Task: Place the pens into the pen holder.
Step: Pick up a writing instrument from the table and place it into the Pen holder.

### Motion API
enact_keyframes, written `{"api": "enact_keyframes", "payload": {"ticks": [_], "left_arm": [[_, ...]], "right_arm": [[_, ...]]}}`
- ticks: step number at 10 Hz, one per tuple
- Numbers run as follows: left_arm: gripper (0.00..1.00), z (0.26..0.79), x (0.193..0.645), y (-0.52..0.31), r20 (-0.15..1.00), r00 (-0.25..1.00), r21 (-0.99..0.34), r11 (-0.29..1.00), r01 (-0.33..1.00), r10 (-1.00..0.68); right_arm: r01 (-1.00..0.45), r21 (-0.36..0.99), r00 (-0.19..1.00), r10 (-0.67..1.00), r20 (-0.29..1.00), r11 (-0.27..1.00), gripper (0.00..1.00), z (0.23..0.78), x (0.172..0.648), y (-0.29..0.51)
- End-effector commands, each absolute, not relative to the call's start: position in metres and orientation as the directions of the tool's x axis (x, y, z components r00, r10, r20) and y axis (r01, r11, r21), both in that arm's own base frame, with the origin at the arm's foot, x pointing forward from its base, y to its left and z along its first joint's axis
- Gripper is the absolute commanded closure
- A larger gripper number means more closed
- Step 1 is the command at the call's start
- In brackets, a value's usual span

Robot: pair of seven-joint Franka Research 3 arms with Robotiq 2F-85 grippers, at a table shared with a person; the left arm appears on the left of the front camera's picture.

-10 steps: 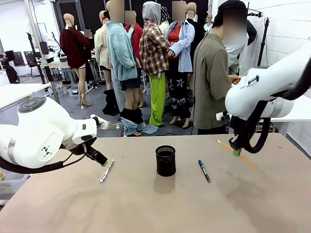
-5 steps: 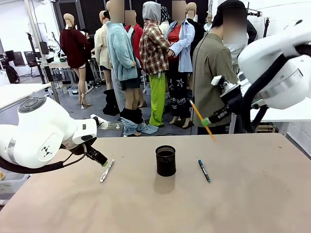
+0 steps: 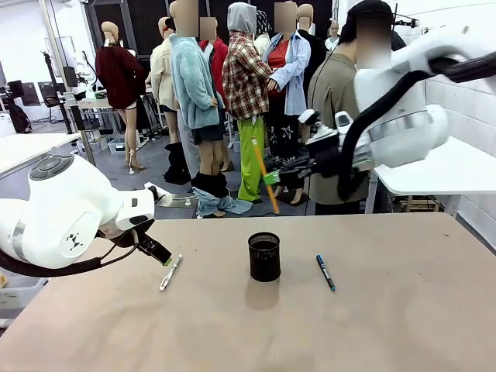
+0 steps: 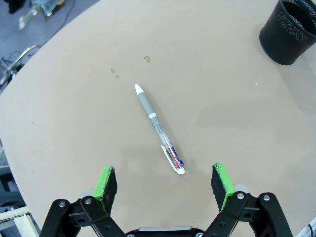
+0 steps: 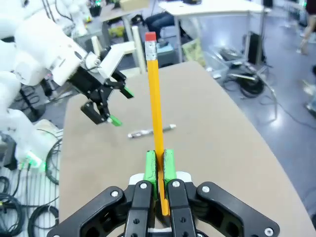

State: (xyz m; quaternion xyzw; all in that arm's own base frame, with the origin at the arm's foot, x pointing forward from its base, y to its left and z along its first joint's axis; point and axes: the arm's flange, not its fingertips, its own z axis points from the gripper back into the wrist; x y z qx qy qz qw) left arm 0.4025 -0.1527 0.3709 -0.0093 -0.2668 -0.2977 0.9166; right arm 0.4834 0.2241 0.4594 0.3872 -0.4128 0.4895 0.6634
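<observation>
Orange pencil point(image 5: 154, 89) gripped by right pincer point(image 5: 159, 165) above the tabletop point(image 3: 387, 325); left pincer point(image 4: 164, 185) spread wide over the white-grey pen point(image 4: 157, 129).

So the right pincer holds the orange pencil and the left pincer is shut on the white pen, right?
No: the left pincer is open above the white pen, which lies loose on the table, as the left wrist view shows. The right pincer does hold the orange pencil.

Tan tabletop point(image 3: 232, 333), grey floor point(image 3: 155, 167) beyond, white table point(image 3: 434, 177) at right, white wall point(image 3: 474, 108) behind it
</observation>
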Motion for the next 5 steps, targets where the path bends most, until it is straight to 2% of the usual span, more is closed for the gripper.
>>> {"api": "enact_keyframes", "payload": {"ticks": [1,2,5], "left_arm": [[0.0,0.371,0.403,-0.151,0.496,0.682,0.139,0.825,0.548,-0.537],[0.0,0.371,0.403,-0.151,0.496,0.682,0.139,0.825,0.548,-0.537],[0.0,0.371,0.403,-0.151,0.496,0.682,0.139,0.825,0.548,-0.537]], "right_arm": [[-0.97,0.115,0.176,0.289,0.941,0.213,1.0,0.452,0.5,0.221],[-0.969,0.11,0.18,0.33,0.927,0.221,1.0,0.459,0.483,0.224],[-0.97,0.101,0.165,0.289,0.943,0.223,1.0,0.443,0.49,0.23]]}}
